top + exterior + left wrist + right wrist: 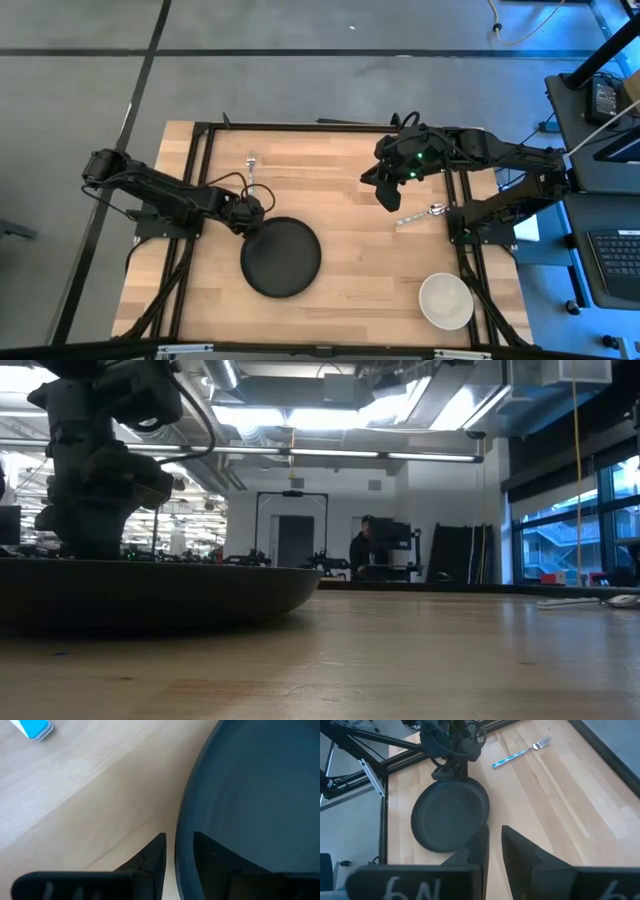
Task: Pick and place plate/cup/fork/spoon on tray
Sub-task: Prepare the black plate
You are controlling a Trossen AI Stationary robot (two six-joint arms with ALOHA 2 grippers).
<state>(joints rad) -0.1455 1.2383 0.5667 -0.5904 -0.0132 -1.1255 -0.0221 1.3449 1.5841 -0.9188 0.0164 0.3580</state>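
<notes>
Plate (281,257), flat matte-black round disc, sits on the wooden table (340,170) near its front edge, nothing on it. Left gripper (250,222) straddles the plate's rim, one finger each side, spread, not clamping. White cup (445,300) is empty, front right. Spoon (422,213) lies beside right gripper (387,192); its fingers are slightly open. Fork (252,165) toward the back.

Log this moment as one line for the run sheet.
left end effector: open, straddling plate rim | right end effector: raised near spoon | no tray visible

Bare tabletop (350,290) between plate (281,257), cup (445,300)
</notes>
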